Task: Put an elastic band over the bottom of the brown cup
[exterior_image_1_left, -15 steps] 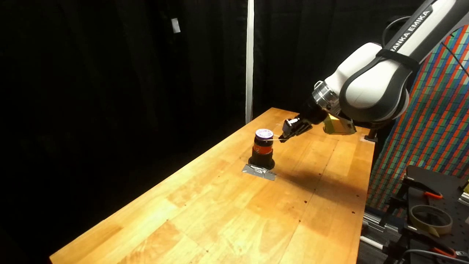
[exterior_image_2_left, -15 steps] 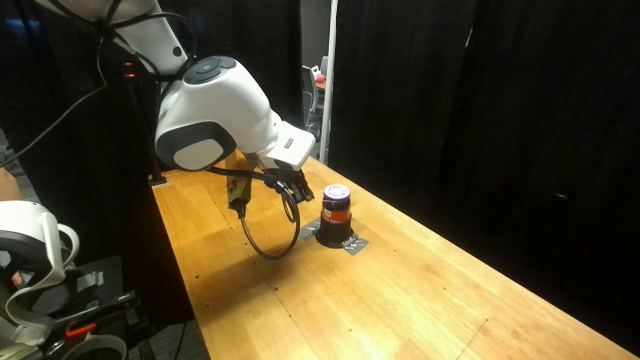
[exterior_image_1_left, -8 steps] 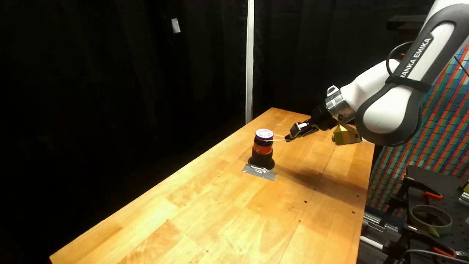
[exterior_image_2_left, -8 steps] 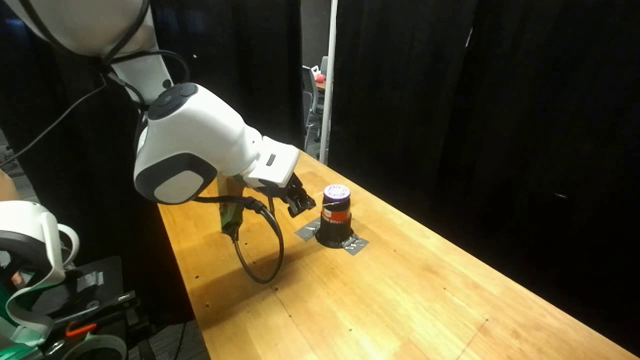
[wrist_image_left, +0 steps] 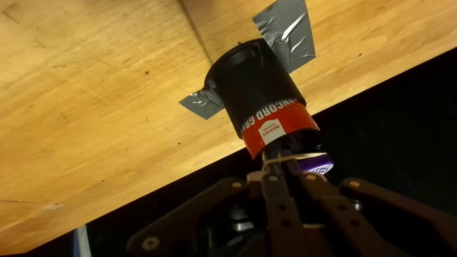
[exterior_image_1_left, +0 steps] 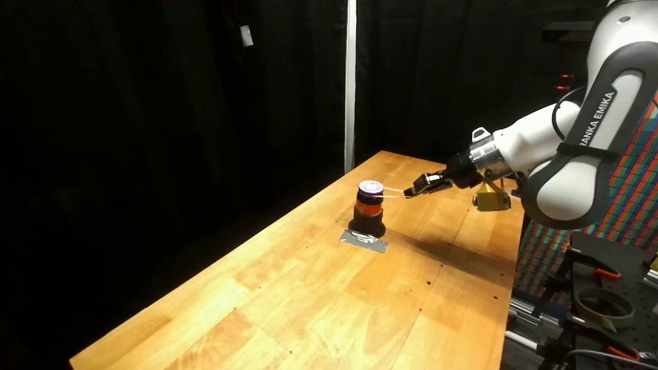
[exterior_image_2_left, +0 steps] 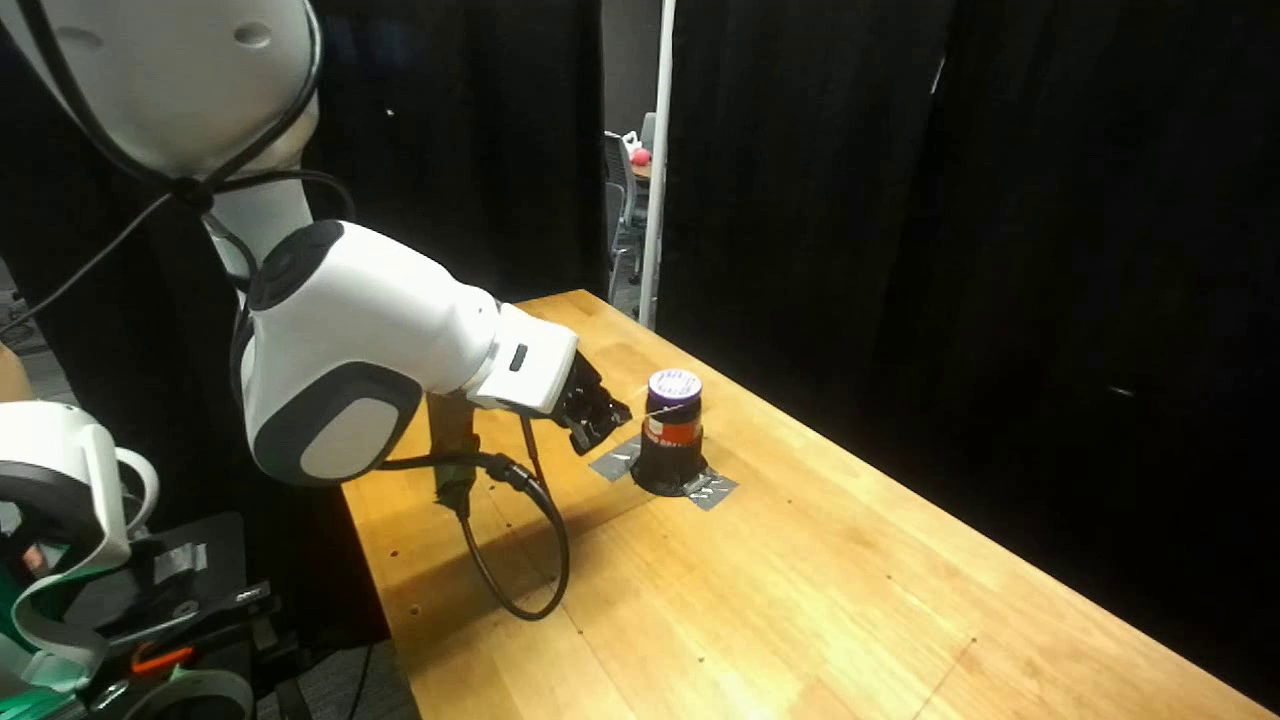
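The brown cup [exterior_image_1_left: 368,209] stands upright on the wooden table in both exterior views [exterior_image_2_left: 672,428]. It is dark, with an orange-red label and a purple-edged white lid on top. In the wrist view it [wrist_image_left: 278,125] shows its red label and black lower part. A thin pale elastic band [exterior_image_1_left: 393,196] runs around the cup just below the lid and stretches to my gripper [exterior_image_1_left: 408,193]. In the wrist view the band [wrist_image_left: 307,156] passes over my gripper's fingers [wrist_image_left: 280,153], which look shut together. The fingertips are beside the cup, slightly apart from it. The band's far side is hidden.
Grey tape strips [exterior_image_2_left: 713,491] hold the cup's base to the wooden table [exterior_image_1_left: 329,308]. A black cable loop [exterior_image_2_left: 560,560] hangs from the arm near the cup. A side cart [exterior_image_1_left: 606,257] with a tape roll [exterior_image_1_left: 605,308] stands beyond the table's edge.
My gripper has drawn back a little from the cup and tilted flatter as the arm lowered. The elastic band is stretched longer between the fingertips and the cup. The cup has not moved.
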`<state>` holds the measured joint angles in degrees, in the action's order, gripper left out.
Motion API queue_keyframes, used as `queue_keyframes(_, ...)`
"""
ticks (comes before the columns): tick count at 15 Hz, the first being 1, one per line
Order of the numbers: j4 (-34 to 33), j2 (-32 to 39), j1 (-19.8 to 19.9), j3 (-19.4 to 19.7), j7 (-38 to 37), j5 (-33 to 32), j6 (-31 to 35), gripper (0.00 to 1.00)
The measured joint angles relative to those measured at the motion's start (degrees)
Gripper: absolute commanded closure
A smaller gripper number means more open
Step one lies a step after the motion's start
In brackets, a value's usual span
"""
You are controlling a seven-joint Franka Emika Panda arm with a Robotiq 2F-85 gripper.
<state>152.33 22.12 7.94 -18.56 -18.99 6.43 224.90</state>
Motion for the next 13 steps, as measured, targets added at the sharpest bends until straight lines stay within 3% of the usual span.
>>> queue_keyframes(8, 1.4, 2.2, -3.8, 3.8, -4.2, -1.9, 10.3, 0.91)
queue_keyframes(9, 1.5, 2.5, -4.1, 4.0, -4.4, -1.9, 11.3, 0.65)
queue_keyframes(10, 1.7, 2.7, -4.3, 4.1, -4.6, -1.9, 11.9, 0.65)
queue_keyframes(11, 1.9, 2.8, -4.4, 4.1, -5.0, -2.4, 11.1, 0.87)
queue_keyframes(13, 1.9, 2.8, -4.6, 4.3, -5.1, -2.6, 10.5, 0.71)
